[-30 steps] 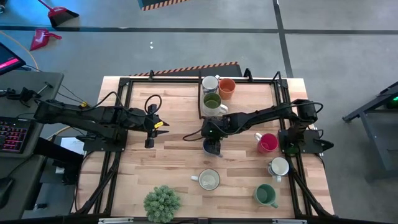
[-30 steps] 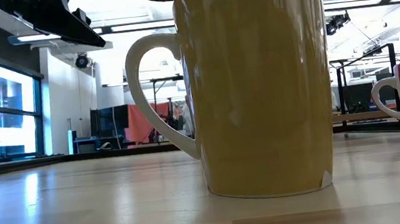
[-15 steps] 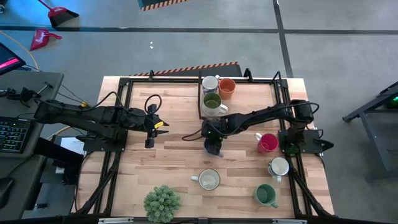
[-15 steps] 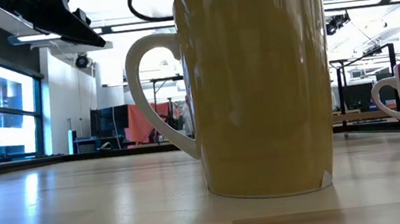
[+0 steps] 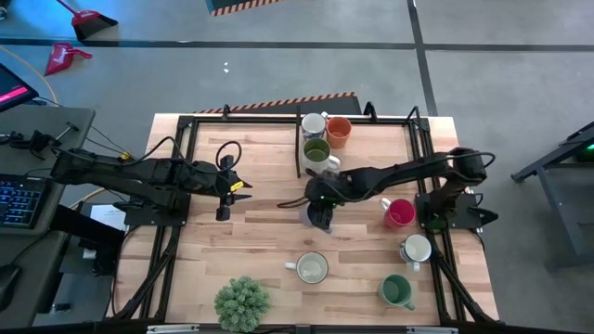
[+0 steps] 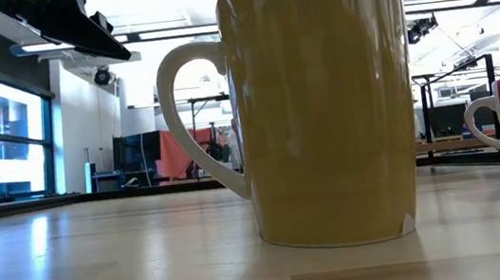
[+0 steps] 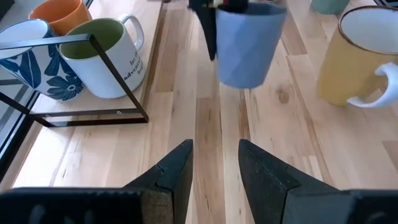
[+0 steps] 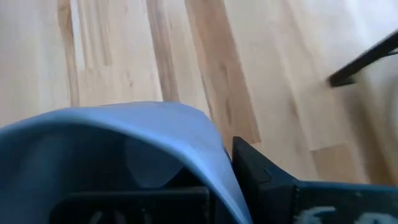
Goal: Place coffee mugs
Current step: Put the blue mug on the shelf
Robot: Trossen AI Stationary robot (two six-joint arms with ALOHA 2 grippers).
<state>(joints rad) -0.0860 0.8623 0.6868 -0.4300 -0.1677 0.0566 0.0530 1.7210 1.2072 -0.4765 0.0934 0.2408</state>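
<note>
My right gripper [image 5: 318,210] is at the middle of the table, shut on a blue-grey coffee mug [image 7: 249,43]. My left gripper [image 7: 214,162] waits open over the bare left part of the table, pointing at that mug. Other coffee mugs stand on their bases: a mustard-yellow one [image 5: 311,268] near the front, also filling the low view [image 6: 322,102]; a magenta one [image 5: 399,212], a white one [image 5: 417,248] and a dark green one [image 5: 397,291] at the right. A floral [image 7: 37,56], an orange [image 7: 59,14] and an olive-lined white mug [image 7: 109,59] stand together at the far side. My right gripper holds the blue-grey mug by its wall at the rim [image 8: 211,155], one finger [image 8: 261,174] outside and the other inside. The fingers come from above, pointing down. The mug stays upright, mouth up. Whether its base rests on the table or hangs just above it, I cannot tell.
A black wire frame [image 7: 118,81] surrounds the three far mugs on their wooden stand. A bushy potted plant [image 5: 241,303] stands at the near edge. Black rails [image 5: 181,167] run along the table's sides. Bare wood lies between my two grippers.
My right arm has shifted its elbow toward the table's right edge, while its gripper has stayed at the blue-grey mug in the middle of the table.
</note>
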